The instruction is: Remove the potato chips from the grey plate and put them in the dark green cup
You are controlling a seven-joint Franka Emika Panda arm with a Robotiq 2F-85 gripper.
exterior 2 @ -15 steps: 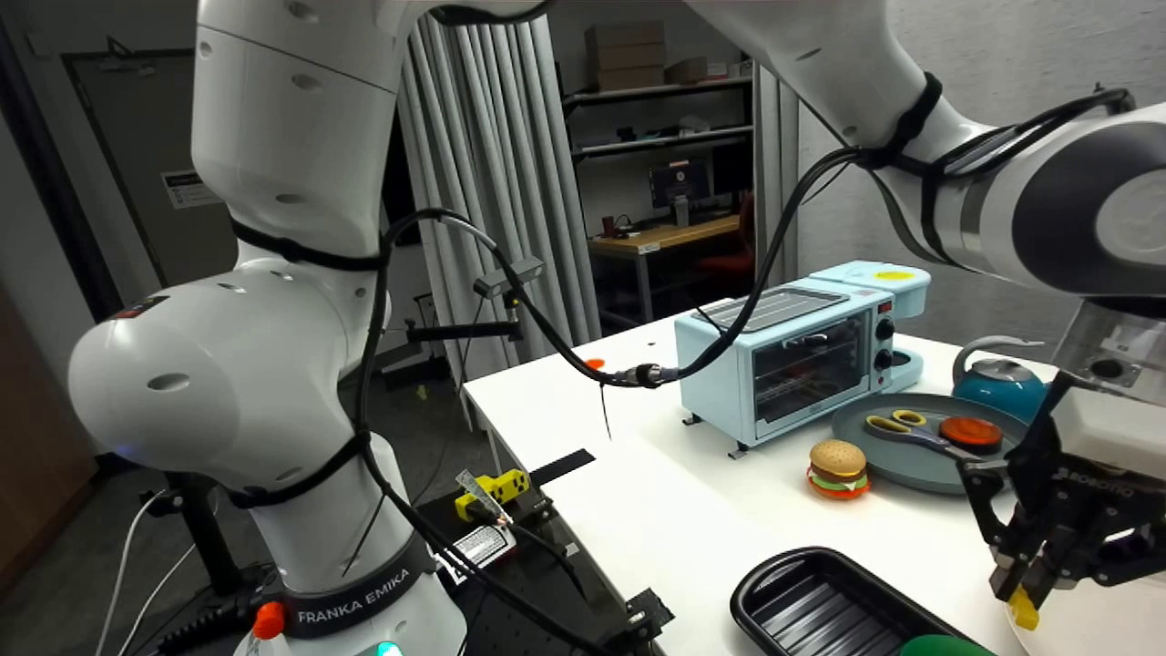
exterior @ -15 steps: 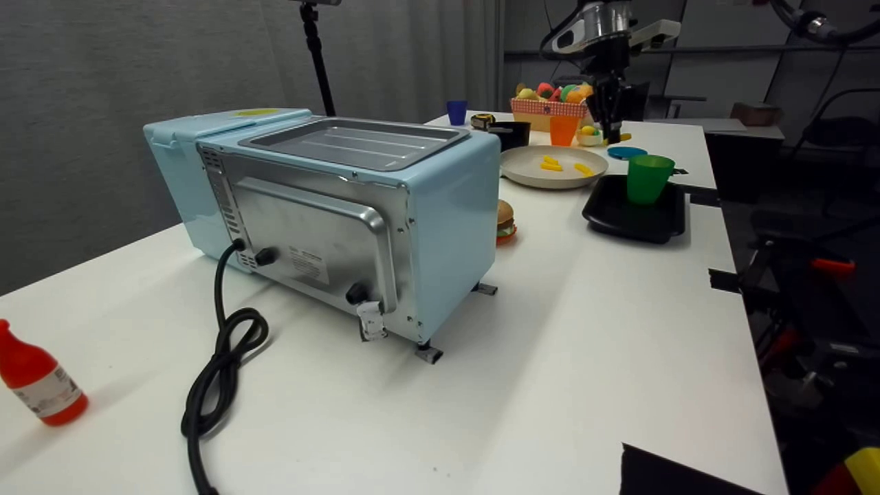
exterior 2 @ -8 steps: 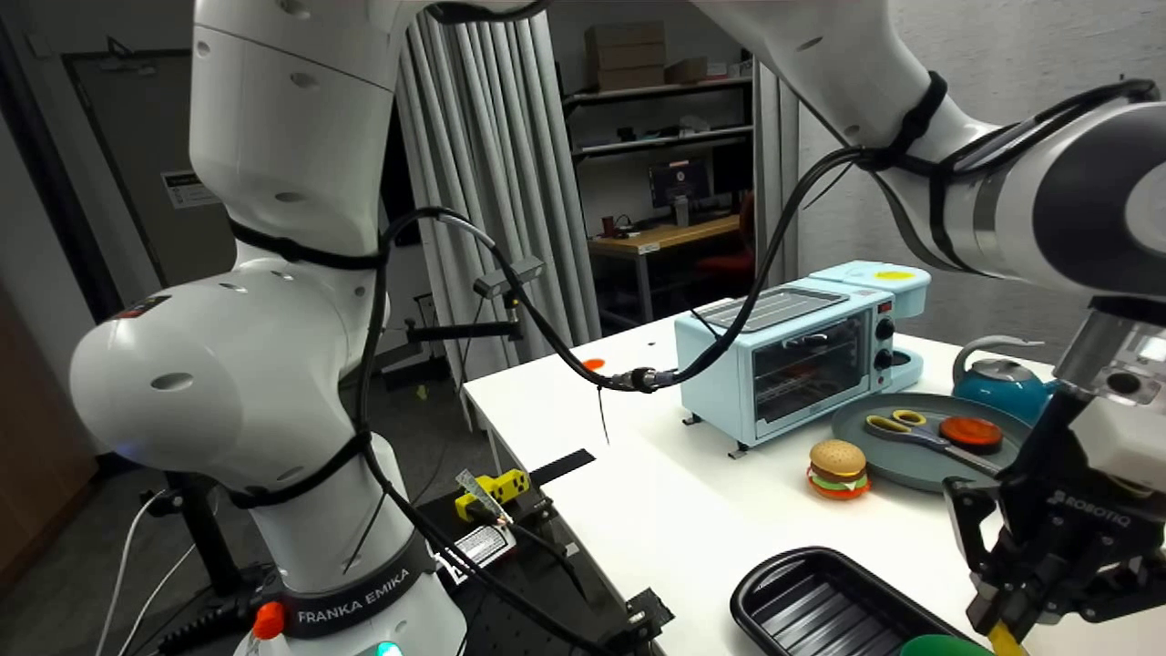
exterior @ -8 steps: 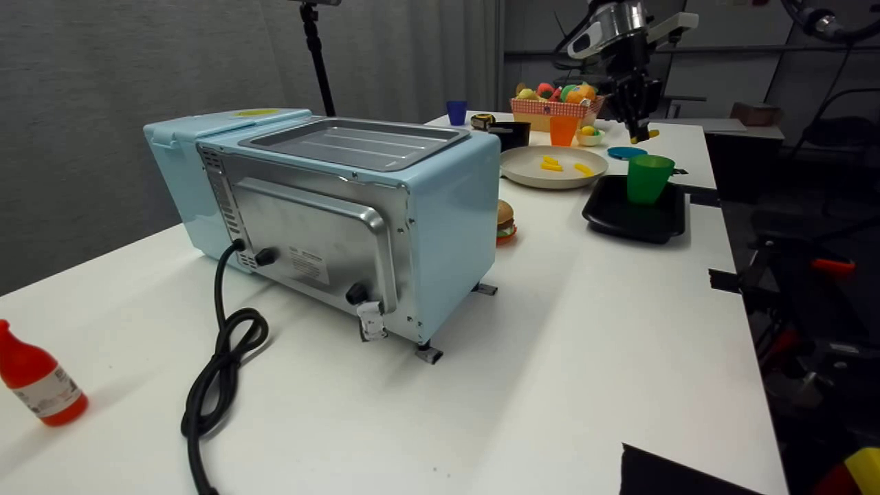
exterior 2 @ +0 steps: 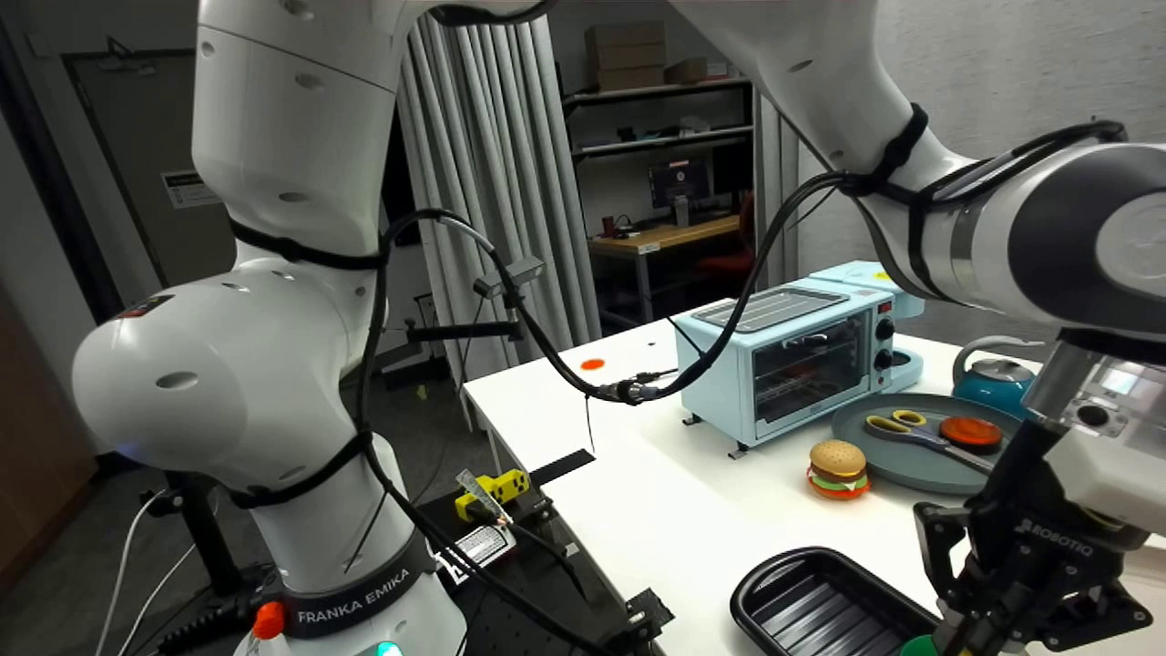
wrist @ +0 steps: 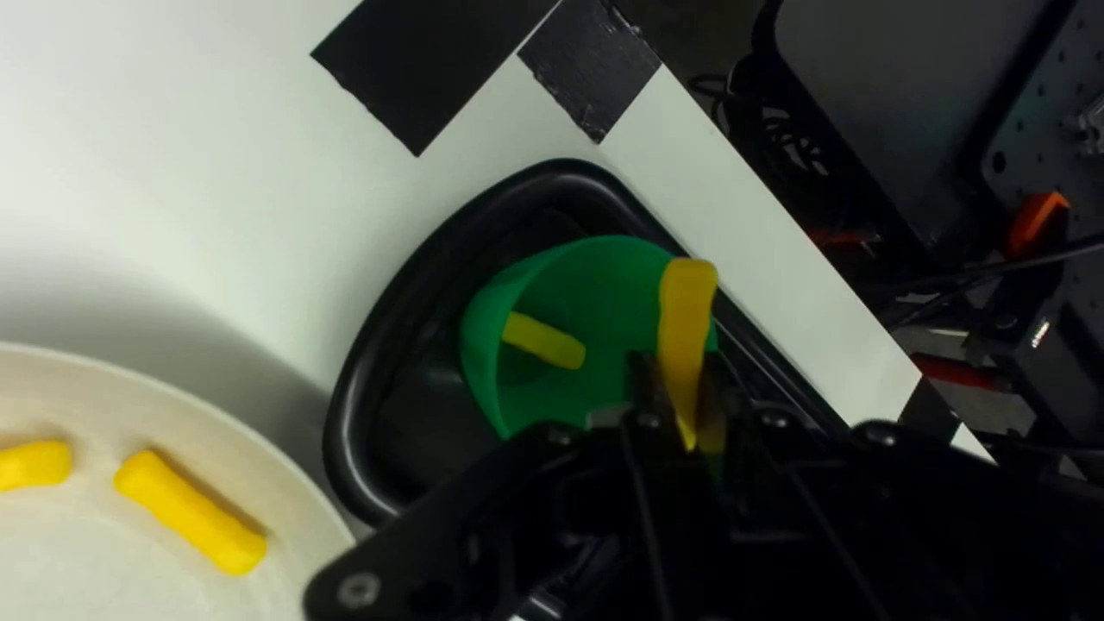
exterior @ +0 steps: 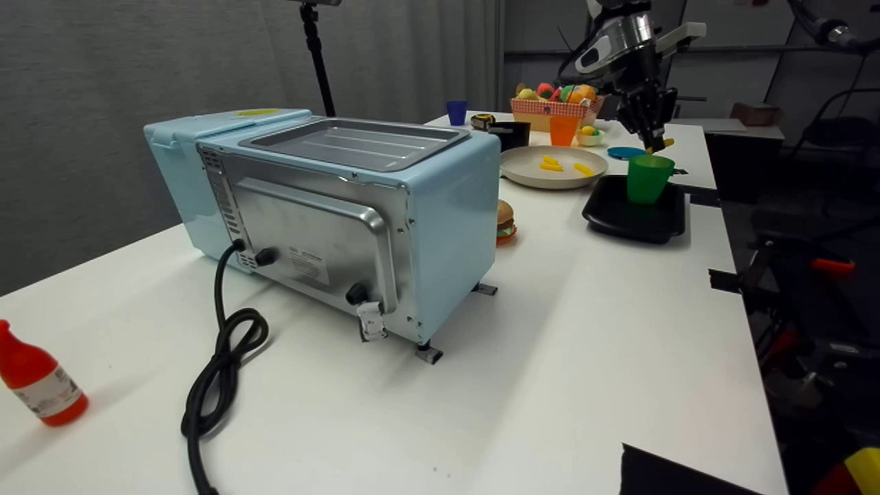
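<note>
The potato chips are yellow sticks. My gripper (wrist: 675, 379) is shut on one chip (wrist: 686, 310), which sticks out past the fingertips over the mouth of the dark green cup (wrist: 595, 276). Another chip (wrist: 545, 341) lies inside the cup. The cup (exterior: 646, 182) stands in a black tray (exterior: 629, 227). Other chips (exterior: 550, 166) lie on the pale grey plate (exterior: 526, 174); the wrist view shows two of them, a near chip (wrist: 190, 513) and one cut by the edge (wrist: 34, 466). In an exterior view the gripper (exterior 2: 970, 638) and cup (exterior 2: 918, 647) are cut by the lower edge.
The light blue toaster oven (exterior: 450, 213) stands behind a toy burger (exterior 2: 838, 469). A dark grey plate (exterior 2: 856, 442) holds scissors and a red disc. An orange cup (exterior: 564, 130) and a blue disc (exterior: 625, 152) sit near the pale plate. The table edge (wrist: 776, 233) runs close beside the tray.
My gripper has moved from beside the pale plate across to above the green cup and tilted, carrying the chip. The cup, tray and plate have not moved.
</note>
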